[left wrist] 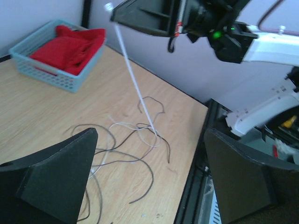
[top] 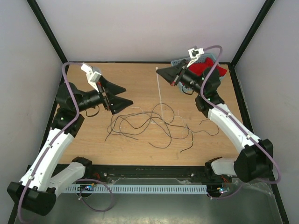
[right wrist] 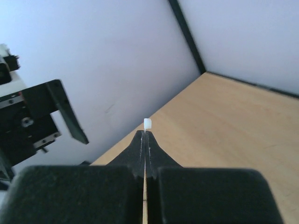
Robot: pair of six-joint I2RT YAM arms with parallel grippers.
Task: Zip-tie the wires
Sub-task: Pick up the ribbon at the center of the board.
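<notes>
The wires (top: 148, 123) lie in a loose curly tangle in the middle of the wooden table; they also show in the left wrist view (left wrist: 126, 144). The zip tie (top: 160, 93) is a thin white strip hanging steeply from my right gripper (top: 161, 71), its lower end down among the wires. My right gripper (right wrist: 145, 136) is shut on the zip tie just below its head (right wrist: 147, 124). The strip also shows in the left wrist view (left wrist: 133, 74). My left gripper (top: 122, 95) is open and empty, above the table left of the wires, its jaws wide apart (left wrist: 149, 158).
A pale blue basket (top: 177, 61) with a red cloth (top: 202, 66) stands at the back right corner, also in the left wrist view (left wrist: 46, 77). Grey walls enclose the table. A black rail (top: 149, 170) runs along the near edge.
</notes>
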